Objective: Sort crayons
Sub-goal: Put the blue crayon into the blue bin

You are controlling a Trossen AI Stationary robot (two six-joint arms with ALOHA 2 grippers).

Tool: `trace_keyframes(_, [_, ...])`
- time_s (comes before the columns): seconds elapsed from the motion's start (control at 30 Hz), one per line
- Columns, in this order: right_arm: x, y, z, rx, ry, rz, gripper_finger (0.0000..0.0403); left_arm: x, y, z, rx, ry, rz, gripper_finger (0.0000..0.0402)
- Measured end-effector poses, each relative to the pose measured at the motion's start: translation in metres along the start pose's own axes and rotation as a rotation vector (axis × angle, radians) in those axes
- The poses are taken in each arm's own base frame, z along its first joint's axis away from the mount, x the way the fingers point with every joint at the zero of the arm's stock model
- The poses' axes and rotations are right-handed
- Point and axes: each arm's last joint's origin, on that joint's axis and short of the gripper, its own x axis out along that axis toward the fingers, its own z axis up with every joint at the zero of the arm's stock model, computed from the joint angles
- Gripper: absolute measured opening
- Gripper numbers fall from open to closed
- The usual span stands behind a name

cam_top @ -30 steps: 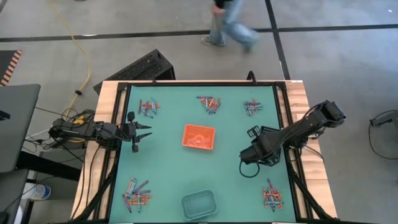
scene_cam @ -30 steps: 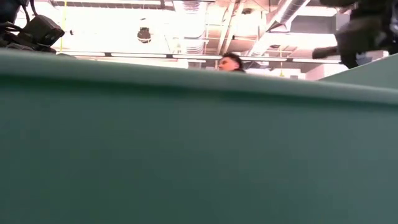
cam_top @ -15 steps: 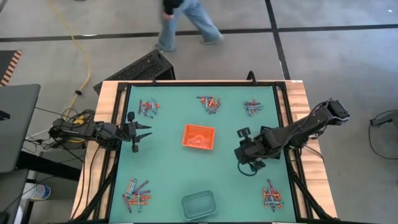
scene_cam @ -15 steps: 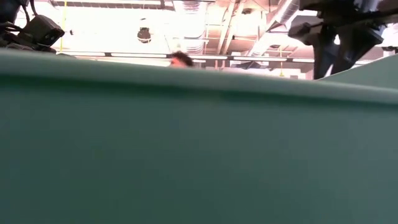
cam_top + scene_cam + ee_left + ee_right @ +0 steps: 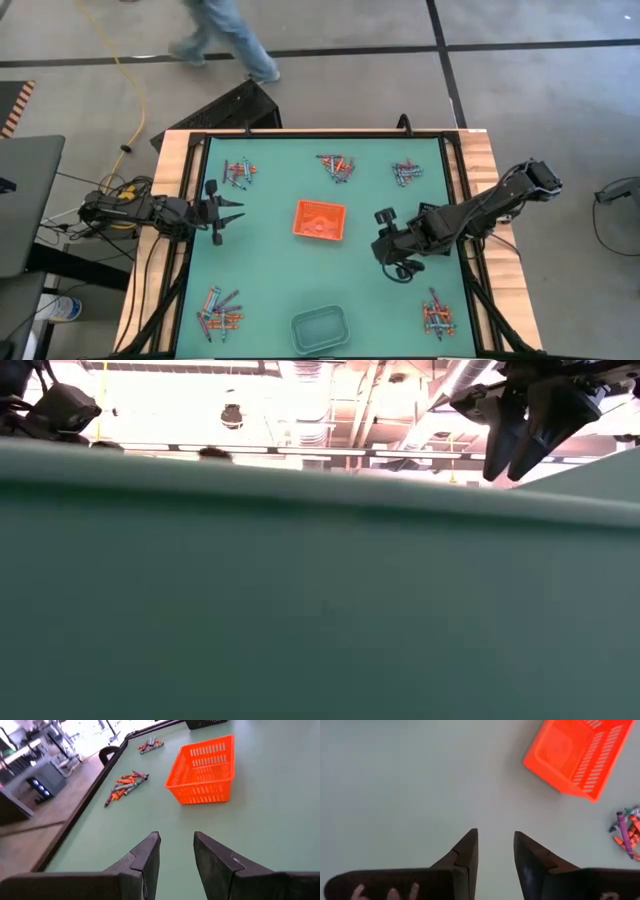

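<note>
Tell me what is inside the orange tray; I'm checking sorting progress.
The orange tray looks empty: its floor shows bare in the right wrist view, with no crayons. The near wall hides a strip of floor in the left wrist view.

Table top (image 5: 270,270): matt green mat, smooth, no glare. Its border (image 5: 172,170) looks like pale bare wood with a black rail inside it.

Orange tray (image 5: 319,220), mid-mat: slotted plastic, slight sheen on its walls in my left wrist view.

Green tray (image 5: 319,328), nearer the mat's edge than the orange tray: opaque plastic, faintly glossy.

Crayons (image 5: 125,785) beside the orange tray: paper-wrapped sticks, dull finish.

My right gripper (image 5: 495,851): fingers look like matt black plastic, smooth-faced.
</note>
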Motion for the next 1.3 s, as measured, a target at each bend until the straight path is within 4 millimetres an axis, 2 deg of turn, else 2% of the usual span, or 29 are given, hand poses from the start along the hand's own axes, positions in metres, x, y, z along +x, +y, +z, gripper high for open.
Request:
trace_keyframes(0.1, [0.000, 0.000, 0.001, 0.004, -0.014, -0.001, 0.0118, 0.001, 0.000, 0.002, 0.025, -0.025, 0.007, 0.0110])
trace_keyframes(0.33, [0.000, 0.000, 0.001, 0.004, -0.015, -0.001, 0.0118, 0.000, 0.003, 0.012, -0.088, -0.123, 0.025, 0.0110])
trace_keyframes(0.53, [0.000, 0.000, 0.002, 0.017, -0.024, 0.000, 0.0118, 0.000, 0.003, 0.013, -0.093, -0.129, 0.024, 0.0110])
trace_keyframes(0.7, [0.000, 0.001, 0.002, 0.092, -0.020, 0.047, 0.0118, -0.001, 0.004, 0.017, -0.122, -0.179, 0.002, 0.0110])
trace_keyframes(1.0, [-0.001, 0.006, -0.001, 0.254, 0.035, 0.207, 0.0118, -0.004, 0.005, 0.028, -0.282, -0.311, -0.093, 0.0110])
trace_keyframes(1.3, [0.000, 0.027, -0.015, 0.433, 0.169, 0.239, 0.0118, -0.004, 0.006, 0.029, -0.401, -0.312, -0.093, 0.0110])
